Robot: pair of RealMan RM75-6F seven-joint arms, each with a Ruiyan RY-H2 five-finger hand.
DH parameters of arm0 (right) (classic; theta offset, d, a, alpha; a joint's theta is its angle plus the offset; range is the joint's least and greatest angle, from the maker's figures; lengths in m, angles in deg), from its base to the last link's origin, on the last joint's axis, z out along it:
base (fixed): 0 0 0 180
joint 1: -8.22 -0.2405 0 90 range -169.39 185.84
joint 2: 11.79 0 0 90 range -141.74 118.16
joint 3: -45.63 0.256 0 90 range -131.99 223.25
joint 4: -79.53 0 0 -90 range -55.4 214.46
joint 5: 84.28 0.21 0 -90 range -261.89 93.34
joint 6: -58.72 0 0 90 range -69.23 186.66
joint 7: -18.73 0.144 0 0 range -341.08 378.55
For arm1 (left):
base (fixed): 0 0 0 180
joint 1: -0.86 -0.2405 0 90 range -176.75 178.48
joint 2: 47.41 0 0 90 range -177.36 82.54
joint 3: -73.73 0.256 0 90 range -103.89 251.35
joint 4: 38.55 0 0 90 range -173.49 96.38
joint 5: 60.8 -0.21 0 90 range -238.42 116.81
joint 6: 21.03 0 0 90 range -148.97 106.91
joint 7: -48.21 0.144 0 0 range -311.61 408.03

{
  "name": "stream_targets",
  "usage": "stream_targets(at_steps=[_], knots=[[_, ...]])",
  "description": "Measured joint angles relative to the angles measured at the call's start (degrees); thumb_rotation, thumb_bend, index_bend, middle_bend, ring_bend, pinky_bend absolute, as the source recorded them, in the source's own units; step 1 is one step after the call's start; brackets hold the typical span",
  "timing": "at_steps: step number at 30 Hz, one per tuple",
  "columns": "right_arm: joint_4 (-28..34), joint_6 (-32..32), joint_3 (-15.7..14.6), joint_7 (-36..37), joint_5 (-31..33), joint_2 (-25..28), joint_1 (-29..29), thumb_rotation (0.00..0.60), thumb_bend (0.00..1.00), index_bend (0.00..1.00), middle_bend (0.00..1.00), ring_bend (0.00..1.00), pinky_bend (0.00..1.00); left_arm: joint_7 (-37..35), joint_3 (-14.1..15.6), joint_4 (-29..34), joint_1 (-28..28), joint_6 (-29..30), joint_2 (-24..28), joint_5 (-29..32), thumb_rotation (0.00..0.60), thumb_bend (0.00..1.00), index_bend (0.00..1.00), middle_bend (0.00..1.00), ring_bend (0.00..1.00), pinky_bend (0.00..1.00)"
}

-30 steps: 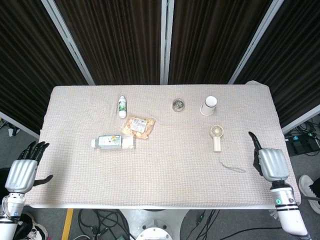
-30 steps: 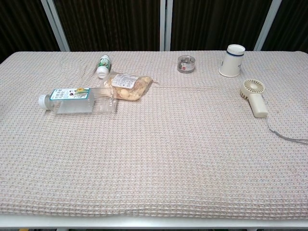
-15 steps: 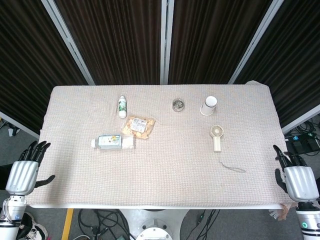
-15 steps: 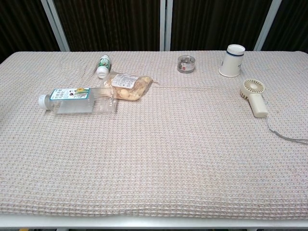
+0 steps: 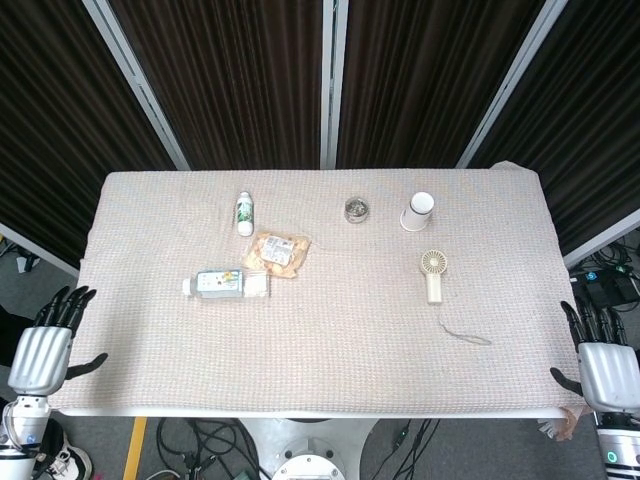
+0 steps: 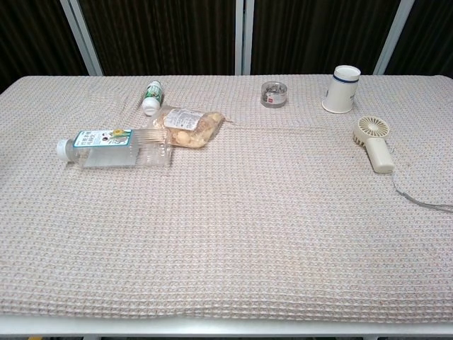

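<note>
My left hand (image 5: 45, 350) hangs off the table's near-left corner, fingers spread, holding nothing. My right hand (image 5: 605, 365) is off the near-right corner, fingers also spread and empty. Neither hand shows in the chest view. Nearest the left hand, a clear water bottle (image 5: 226, 285) (image 6: 115, 148) lies on its side. A cream hand-held fan (image 5: 433, 274) (image 6: 374, 144) with a trailing cord (image 5: 465, 333) lies nearest the right hand.
A snack bag (image 5: 276, 252) (image 6: 187, 126) lies beside the water bottle. Further back are a small white bottle (image 5: 245, 213) (image 6: 151, 97), a small metal tin (image 5: 355, 210) (image 6: 273, 93) and a white cup (image 5: 418, 211) (image 6: 342, 89). A beige waffle cloth (image 5: 330, 350) covers the table.
My right hand has drawn back from over the table's right edge to beyond the near-right corner. The left hand has sunk slightly lower. Nothing on the table has moved.
</note>
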Motion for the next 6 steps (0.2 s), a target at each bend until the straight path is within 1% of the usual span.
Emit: stream_targets(at_steps=[6], knots=[[-0.30,0.56,1.19,0.69,-0.62,-0.76,0.42,0.600,0.04,0.00,0.00,0.00,0.00,-0.40,-0.62,-1.39,0.06,0.63,-0.34,-0.20,0.600,0.00,0.09,0.08,0.03,0.19]])
